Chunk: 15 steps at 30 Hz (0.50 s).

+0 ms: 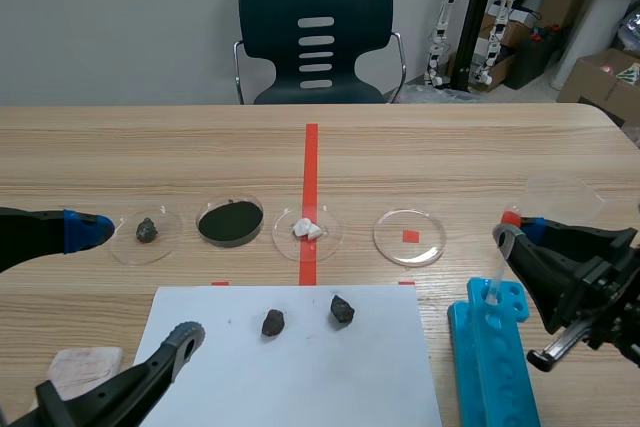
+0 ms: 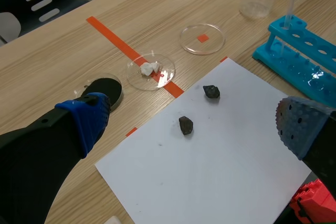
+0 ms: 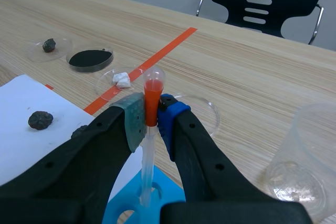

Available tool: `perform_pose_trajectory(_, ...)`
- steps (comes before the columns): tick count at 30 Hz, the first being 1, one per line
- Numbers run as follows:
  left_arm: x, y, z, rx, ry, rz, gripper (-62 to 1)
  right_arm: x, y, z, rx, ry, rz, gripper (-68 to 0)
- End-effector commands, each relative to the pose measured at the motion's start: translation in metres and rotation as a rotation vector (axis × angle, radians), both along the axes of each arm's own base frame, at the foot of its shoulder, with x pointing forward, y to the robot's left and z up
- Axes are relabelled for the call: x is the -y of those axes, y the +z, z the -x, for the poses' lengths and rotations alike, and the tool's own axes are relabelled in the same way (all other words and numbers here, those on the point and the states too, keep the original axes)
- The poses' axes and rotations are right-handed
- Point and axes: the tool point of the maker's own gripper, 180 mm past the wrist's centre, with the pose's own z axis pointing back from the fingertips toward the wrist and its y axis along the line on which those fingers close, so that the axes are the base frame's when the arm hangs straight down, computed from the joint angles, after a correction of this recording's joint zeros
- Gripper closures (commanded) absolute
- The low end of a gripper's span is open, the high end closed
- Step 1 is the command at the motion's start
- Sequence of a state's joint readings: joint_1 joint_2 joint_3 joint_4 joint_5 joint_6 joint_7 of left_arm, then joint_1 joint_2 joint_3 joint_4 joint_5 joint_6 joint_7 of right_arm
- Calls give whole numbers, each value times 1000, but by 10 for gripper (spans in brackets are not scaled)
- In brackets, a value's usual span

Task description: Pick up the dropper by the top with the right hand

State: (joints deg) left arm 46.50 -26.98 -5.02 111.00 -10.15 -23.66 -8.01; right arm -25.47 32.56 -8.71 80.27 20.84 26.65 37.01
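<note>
while the left gripper (image 1: 135,282) gapes, the right gripper (image 3: 151,116) pinches the dropper (image 3: 154,85)

where the table comes nearest, a pale cloth (image 1: 75,367) lies partly hidden behind one finger of the left gripper, whose fingers stand wide apart above the white paper (image 1: 300,377). a dark rock (image 1: 273,322) and a second rock (image 1: 342,309) sit on that sheet. to the right, the right gripper is clamped on the dropper's orange-red neck, just under the bulb. the clear stem goes down into a hole of the blue tube rack (image 1: 495,367), so its tip is out of sight, and the rack's near end is cut off. beyond stands a row of petri dishes: the rock dish (image 1: 125,242), the black powder dish (image 1: 230,221), the white crumb dish (image 1: 325,242) and the empty dish (image 1: 395,242). a clear beaker (image 3: 310,161), faint in the scene view, stands beyond the right gripper. farthest is a dark chair (image 1: 315,37).
</note>
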Motion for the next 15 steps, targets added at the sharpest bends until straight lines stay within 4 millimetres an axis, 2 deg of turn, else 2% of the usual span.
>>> perform_pose_trajectory(1, 1, 6, -1, 14, 8, 28, -623, 0, 15, -4, 42, 16, -7, -61)
perform_pose_trajectory(15, 1, 6, -1, 14, 8, 27, -623, 0, 30, -1, 63, 40, -23, -62)
